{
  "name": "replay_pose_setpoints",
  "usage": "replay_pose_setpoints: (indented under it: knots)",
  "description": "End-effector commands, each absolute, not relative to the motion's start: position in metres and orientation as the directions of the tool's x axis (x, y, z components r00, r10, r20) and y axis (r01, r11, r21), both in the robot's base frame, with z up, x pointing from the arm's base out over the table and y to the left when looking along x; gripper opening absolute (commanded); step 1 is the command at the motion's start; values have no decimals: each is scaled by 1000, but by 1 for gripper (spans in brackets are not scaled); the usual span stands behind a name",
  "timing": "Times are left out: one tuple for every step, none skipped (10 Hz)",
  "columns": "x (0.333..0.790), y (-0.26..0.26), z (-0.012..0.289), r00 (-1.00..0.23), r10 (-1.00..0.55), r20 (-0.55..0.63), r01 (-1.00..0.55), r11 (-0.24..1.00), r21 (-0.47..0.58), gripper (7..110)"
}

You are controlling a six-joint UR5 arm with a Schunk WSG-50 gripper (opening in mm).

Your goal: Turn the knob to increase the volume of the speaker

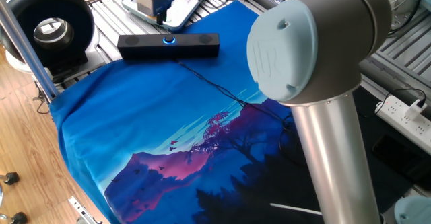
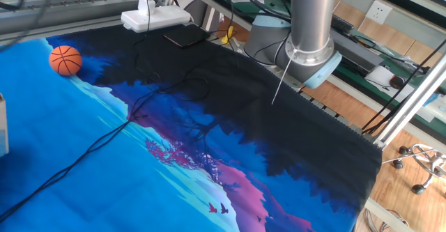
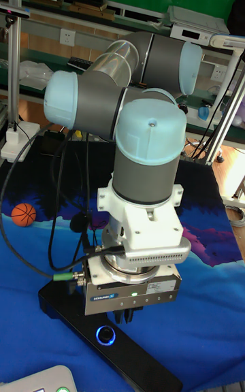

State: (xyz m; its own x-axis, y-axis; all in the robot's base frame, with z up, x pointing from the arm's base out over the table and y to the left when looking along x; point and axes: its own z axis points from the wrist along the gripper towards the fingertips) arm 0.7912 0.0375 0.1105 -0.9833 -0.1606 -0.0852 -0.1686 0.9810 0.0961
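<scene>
The speaker (image 1: 195, 46) is a long black bar lying across the far end of the blue cloth; in the tall fixed view the speaker (image 3: 146, 365) runs along the bottom. Its knob (image 1: 168, 40) glows blue at the middle and stands uncovered. My gripper (image 1: 160, 1) hangs blurred above and behind the bar, clear of the dial. Seen from the tall fixed view, the gripper (image 3: 126, 316) hovers just above and right of the knob (image 3: 105, 335), its dark fingers close together with nothing between them.
A thin black cable (image 1: 210, 84) trails from the speaker across the cloth. A large black ring-shaped device (image 1: 50, 27) stands at the left. A white pendant (image 1: 188, 1) lies behind the speaker. An orange basketball (image 2: 65, 60) and a power strip (image 2: 155, 17) sit at the cloth's far side.
</scene>
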Motion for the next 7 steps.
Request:
replay_pose_setpoints:
  knots:
    - [789,42,110,-997,-5,-76,-14,993,116,7]
    - [788,36,109,-997,-7,-75,-14,996,86,7]
    - [788,34,109,-997,-11,-76,-17,997,78,7]
    - [788,35,110,-997,-11,-73,-17,997,78,7]
    - [788,33,109,-998,-16,-68,-21,997,70,7]
    - [788,27,108,-997,-26,-68,-29,999,45,7]
    - [789,26,107,-997,-26,-68,-29,999,43,7]
